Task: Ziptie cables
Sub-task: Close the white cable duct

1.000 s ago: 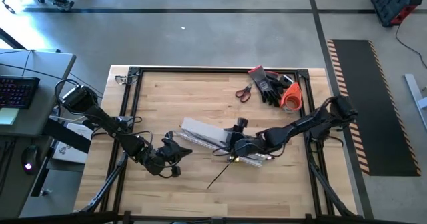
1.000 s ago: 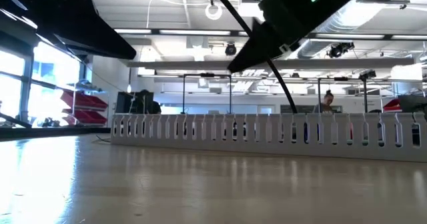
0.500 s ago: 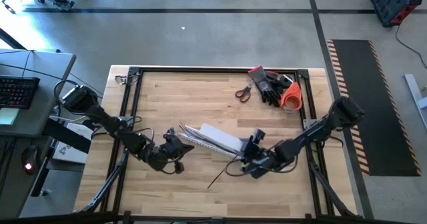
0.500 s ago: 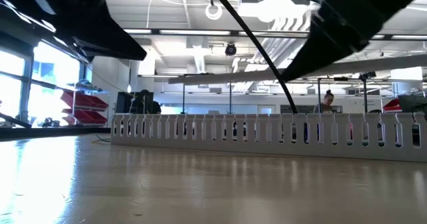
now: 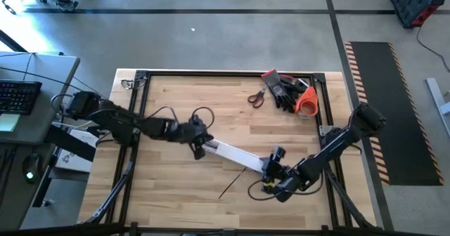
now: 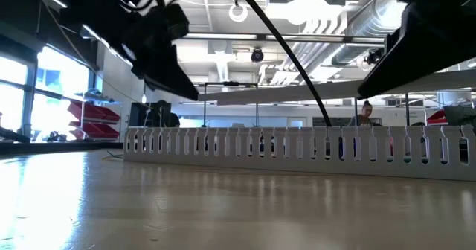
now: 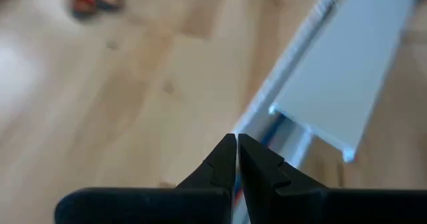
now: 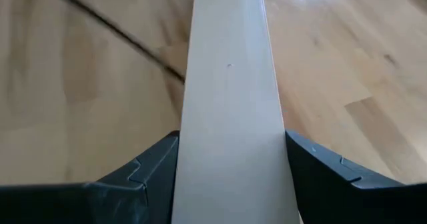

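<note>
one dark thin strand of the cables (image 5: 229, 187) lying loose on the bench (image 5: 176, 102), near the front edge, slanting; seen again in the right wrist view (image 8: 113, 29), passing under the white cover strip (image 5: 239, 156). cannot make out the rest of the bundle in the high view. in the low view, a dark strand (image 6: 286, 45) arching down toward the slotted channel (image 6: 297, 147), which stands on edge across the bench.

white cover strip held off the wood, running diagonally from mid-bench toward the front right. right gripper (image 5: 271, 180) at the strip's front-right end, jaws clamped on its two long edges, with a dark finger (image 8: 150, 174) showing on either side of the strip. left gripper (image 5: 200, 147) at the strip's other end, touching or just beside it, cannot tell which; jaws pressed together with nothing between them, tips (image 7: 237, 144) pointing at the strip's corner.

farther off, at the bench's back right corner: red-handled scissors (image 5: 256, 97), dark gloves (image 5: 284, 90) and an orange item (image 5: 306, 102), close together and well apart from both arms. beyond the bench in the low view, a person (image 6: 365, 113) far back in the room.
</note>
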You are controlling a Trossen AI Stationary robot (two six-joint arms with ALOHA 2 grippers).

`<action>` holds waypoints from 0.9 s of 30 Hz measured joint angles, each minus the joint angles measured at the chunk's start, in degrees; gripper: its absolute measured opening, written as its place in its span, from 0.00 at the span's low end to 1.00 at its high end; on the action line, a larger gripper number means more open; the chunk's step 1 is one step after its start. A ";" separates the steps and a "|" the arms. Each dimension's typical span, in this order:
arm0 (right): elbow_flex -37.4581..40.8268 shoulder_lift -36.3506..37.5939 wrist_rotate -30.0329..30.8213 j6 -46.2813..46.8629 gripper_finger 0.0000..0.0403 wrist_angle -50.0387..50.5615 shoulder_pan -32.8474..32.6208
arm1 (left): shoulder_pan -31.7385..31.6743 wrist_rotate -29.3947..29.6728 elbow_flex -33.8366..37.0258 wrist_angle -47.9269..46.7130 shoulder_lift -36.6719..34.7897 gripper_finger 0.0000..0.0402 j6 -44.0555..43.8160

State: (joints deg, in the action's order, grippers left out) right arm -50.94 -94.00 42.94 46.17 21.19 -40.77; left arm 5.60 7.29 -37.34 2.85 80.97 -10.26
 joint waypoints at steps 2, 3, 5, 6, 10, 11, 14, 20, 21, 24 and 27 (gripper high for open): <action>0.00 0.00 -0.72 -0.12 0.52 0.32 -0.92 | -0.98 -3.40 -0.27 -2.31 0.00 0.00 5.31; 0.00 0.00 -0.96 -0.15 0.52 0.33 -1.25 | -1.24 -3.82 -0.24 -3.11 0.00 0.00 8.38; -0.02 0.00 -1.01 -0.12 0.52 0.28 -1.71 | -1.26 -3.07 -0.07 -4.32 0.00 0.02 12.09; -0.02 0.00 -1.00 -0.11 0.52 0.28 -1.84 | -1.38 -2.32 -0.05 -4.87 0.00 0.04 12.79; -0.02 0.00 -0.98 -0.15 0.52 0.26 -1.81 | -3.05 -1.20 -0.05 -6.22 0.00 0.16 13.48; -0.02 0.00 -0.98 -0.20 0.52 0.25 -1.81 | -3.55 -1.44 -0.05 -6.63 0.06 0.19 13.50; -0.04 0.00 -1.25 -0.69 0.52 0.15 -1.94 | -5.01 -2.75 -0.05 -7.67 1.24 0.28 13.36; -0.07 0.04 -3.17 -3.95 0.52 0.34 -2.12 | -6.44 -3.42 -0.03 -7.83 6.90 0.33 9.03; -0.07 0.33 -3.68 -4.57 0.52 0.83 -2.12 | -6.46 -4.07 -0.03 -7.80 7.59 0.32 7.44; -0.07 2.27 -4.10 -5.17 0.52 3.12 -2.12 | -6.14 -6.76 -0.03 -8.03 8.69 0.26 0.88; -0.07 4.96 -3.90 -6.04 0.52 5.96 -1.99 | -4.80 -8.36 -0.01 -7.74 8.32 0.18 -7.43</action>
State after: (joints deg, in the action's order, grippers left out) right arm -51.00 -89.03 39.04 40.14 27.15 -42.76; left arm 0.80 -1.07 -37.34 -4.90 89.29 -17.69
